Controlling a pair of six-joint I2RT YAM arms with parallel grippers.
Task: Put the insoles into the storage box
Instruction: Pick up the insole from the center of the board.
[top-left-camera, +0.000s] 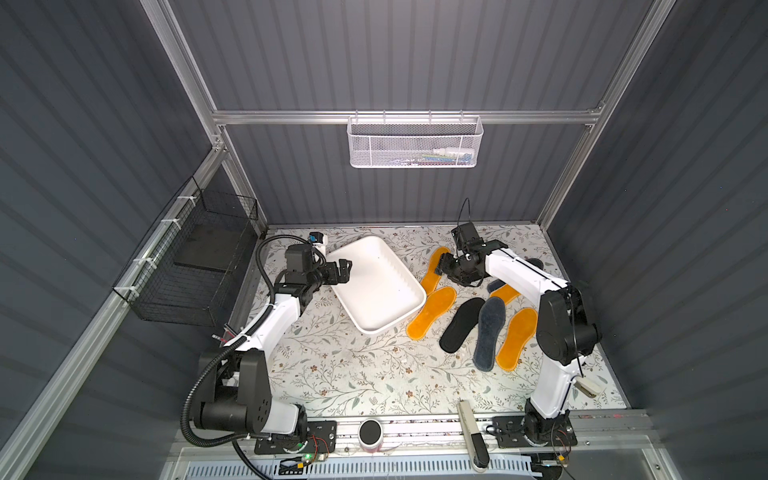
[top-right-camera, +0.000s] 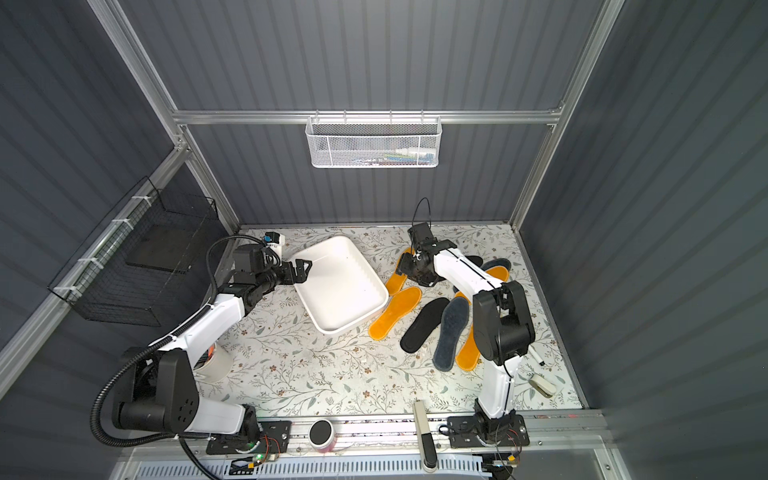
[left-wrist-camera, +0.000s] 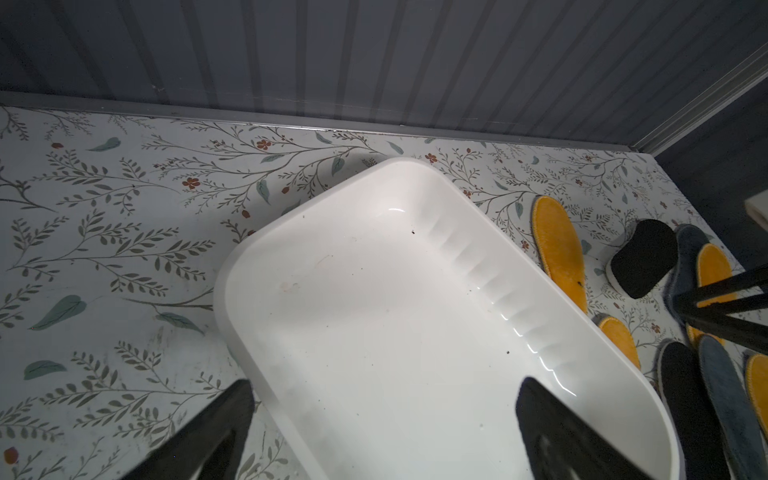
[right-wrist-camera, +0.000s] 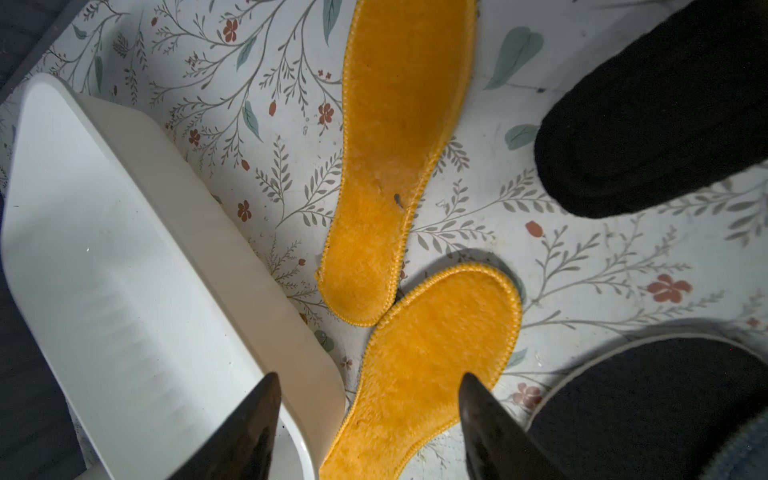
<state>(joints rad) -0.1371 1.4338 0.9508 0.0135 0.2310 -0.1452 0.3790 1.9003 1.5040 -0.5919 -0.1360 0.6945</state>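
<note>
In both top views the left gripper (top-left-camera: 345, 271) (top-right-camera: 303, 270) hangs over one short end of the storage box (top-left-camera: 374, 286) (top-right-camera: 345, 291), a shallow white tub with rounded corners on the floral-print table (top-left-camera: 353, 374). The right gripper (top-left-camera: 441, 268) (top-right-camera: 404, 266) hovers just off the box's long side, where the first orange insole (top-left-camera: 430, 316) meets the second orange insole (top-left-camera: 430, 280). Back toward that arm's base lie a black insole (top-left-camera: 461, 324), a fuzzy grey-blue insole (top-left-camera: 490, 332) and a third orange insole (top-left-camera: 517, 338).

In the left wrist view the left gripper (left-wrist-camera: 386, 384) is spread wide and grips nothing. One finger is over the table, the other over the box's (left-wrist-camera: 374, 311) glossy floor beside a ribbed wall.

In the right wrist view the right gripper (right-wrist-camera: 369, 378) stands partly open and empty. One finger overlaps the box rim (right-wrist-camera: 124, 249), the other the plush, stitched-edged first orange insole (right-wrist-camera: 436, 353). The second orange insole (right-wrist-camera: 399, 124) touches it just ahead of the fingertips.
</note>
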